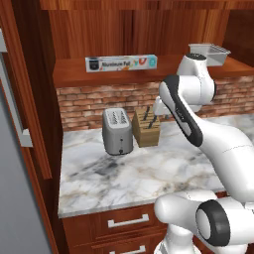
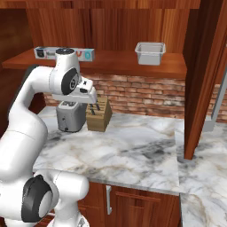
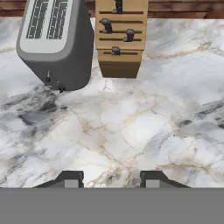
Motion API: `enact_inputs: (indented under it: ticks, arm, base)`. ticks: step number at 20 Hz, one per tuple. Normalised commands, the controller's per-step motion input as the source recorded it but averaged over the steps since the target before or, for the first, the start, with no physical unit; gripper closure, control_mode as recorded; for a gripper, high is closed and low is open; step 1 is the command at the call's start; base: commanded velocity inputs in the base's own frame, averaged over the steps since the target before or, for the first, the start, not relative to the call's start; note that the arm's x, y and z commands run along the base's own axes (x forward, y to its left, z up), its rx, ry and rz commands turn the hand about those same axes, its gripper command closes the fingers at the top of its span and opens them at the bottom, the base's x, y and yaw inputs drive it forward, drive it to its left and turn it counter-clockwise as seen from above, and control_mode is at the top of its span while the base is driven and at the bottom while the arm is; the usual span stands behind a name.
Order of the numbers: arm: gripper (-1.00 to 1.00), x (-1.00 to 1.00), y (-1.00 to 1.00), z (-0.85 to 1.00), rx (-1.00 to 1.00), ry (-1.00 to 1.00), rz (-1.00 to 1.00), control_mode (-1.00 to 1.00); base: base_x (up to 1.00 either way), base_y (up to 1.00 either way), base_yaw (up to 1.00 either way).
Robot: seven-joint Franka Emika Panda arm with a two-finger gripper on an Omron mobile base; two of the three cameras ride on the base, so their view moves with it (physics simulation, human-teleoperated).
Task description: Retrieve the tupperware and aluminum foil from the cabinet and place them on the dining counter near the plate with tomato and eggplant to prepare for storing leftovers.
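Hovering above the marble table [image 3: 131,131], the claw [image 3: 111,180] spreads wide, gripping nothing, while aluminum foil [image 1: 120,63] and tupperware [image 2: 150,53] wait on the cabinet [image 2: 119,62] shelf.

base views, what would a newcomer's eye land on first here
The white arm looms over a marble counter holding a toaster beside a knife block. Above, on the cabinet shelf, lie the aluminum foil at left and the tupperware at right.
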Motion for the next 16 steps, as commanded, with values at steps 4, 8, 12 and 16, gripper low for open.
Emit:
enact_inputs:
  ticks: [4,8,12,16]
  arm:
    - [-1.0,-0.11,0.0,0.03,0.0,-0.15,-0.01,-1.0]
    - [-1.0,-0.13,0.15,0.37,0.1,-0.22,-0.14,-1.0]
    - [-1.0,-0.04,0.43,0.29,0.17,-0.04,-0.21,-1.0]
    - [-1.0,0.0,0.52,0.49,0.28,0.0,-0.25,-1.0]
  base:
    - [0.0,0.0,0.0]
    - [0.0,0.0,0.0]
    - [0.0,0.0,0.0]
    - [0.0,0.0,0.0]
